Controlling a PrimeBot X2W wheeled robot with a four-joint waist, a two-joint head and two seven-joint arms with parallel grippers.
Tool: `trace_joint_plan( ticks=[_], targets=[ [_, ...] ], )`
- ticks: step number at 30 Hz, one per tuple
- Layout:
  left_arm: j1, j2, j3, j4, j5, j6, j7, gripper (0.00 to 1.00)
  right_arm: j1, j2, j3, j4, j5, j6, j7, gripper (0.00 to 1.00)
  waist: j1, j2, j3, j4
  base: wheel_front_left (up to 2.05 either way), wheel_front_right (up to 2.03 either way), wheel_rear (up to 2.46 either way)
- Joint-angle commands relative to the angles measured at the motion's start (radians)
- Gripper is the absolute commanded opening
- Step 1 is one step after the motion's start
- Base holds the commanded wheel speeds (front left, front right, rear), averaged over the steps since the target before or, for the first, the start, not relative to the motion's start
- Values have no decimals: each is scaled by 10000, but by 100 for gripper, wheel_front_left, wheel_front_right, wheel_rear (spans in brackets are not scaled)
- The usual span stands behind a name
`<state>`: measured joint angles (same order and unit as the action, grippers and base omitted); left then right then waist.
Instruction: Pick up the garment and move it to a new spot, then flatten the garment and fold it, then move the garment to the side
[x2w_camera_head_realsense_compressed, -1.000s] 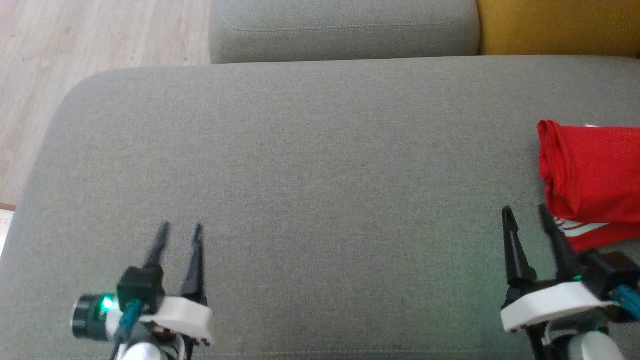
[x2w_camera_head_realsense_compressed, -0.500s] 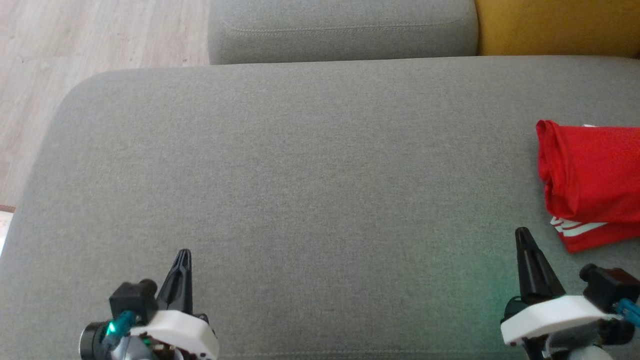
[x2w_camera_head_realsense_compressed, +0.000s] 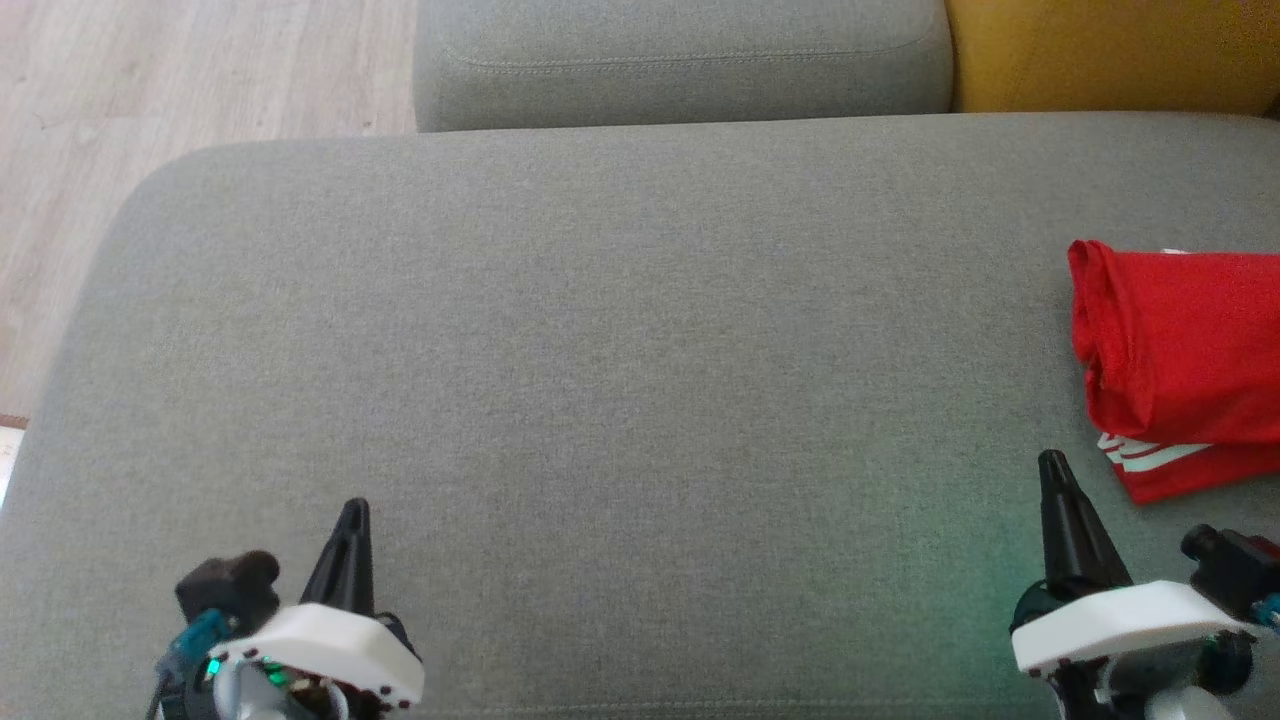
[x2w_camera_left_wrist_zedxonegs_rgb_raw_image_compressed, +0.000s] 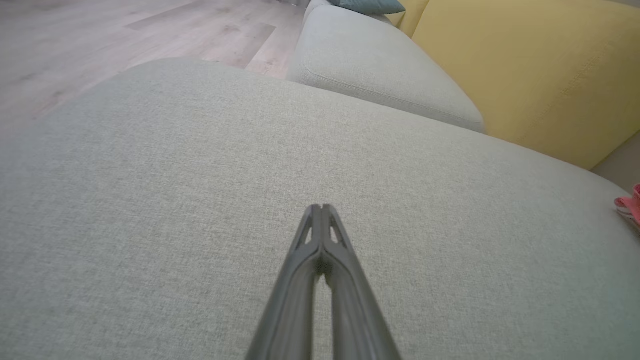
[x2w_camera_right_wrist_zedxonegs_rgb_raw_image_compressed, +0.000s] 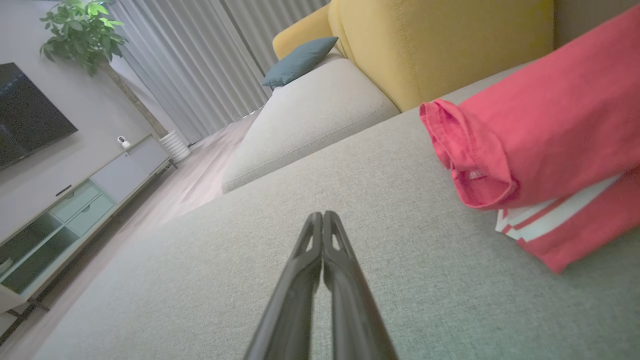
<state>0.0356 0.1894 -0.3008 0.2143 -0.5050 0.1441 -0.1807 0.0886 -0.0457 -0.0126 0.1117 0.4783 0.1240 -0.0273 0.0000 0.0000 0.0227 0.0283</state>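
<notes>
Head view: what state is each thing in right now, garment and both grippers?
red garment: folded, lying loose on the grey cushion, at its right side.
left gripper: shut, empty.
right gripper: shut, empty, near the red garment, not touching.

The left end effector (x2w_camera_head_realsense_compressed: 352, 512) sits at the lower left of the head view. Its two dark fingers (x2w_camera_head_realsense_compressed: 348, 565) are pressed together into one point aimed forward. The right end effector (x2w_camera_head_realsense_compressed: 1052, 468) sits at the lower right, closed the same way, with its tip higher in that view than the left one. Each rises from a white wrist housing (x2w_camera_head_realsense_compressed: 330, 650), and a black camera block (x2w_camera_head_realsense_compressed: 225, 585) stands beside it. In both wrist views the fingers meet at their tips with nothing between them.
</notes>
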Motion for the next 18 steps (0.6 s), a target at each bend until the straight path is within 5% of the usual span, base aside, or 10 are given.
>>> trace_joint_plan(
  ticks=[1, 18],
  targets=[
    [-514, 79, 336, -273, -309, -87, 35, 0, -462, -166, -18, -253, 338, 15, 10, 0, 0, 0, -3, -4, 0, 0, 0],
    [-668, -91, 882, -186, -2282, -553, 446, 0, -715, -226, -79, 16, 2346, 24, 163, 0, 0, 0, -36, -53, 0, 0, 0]
  ],
)
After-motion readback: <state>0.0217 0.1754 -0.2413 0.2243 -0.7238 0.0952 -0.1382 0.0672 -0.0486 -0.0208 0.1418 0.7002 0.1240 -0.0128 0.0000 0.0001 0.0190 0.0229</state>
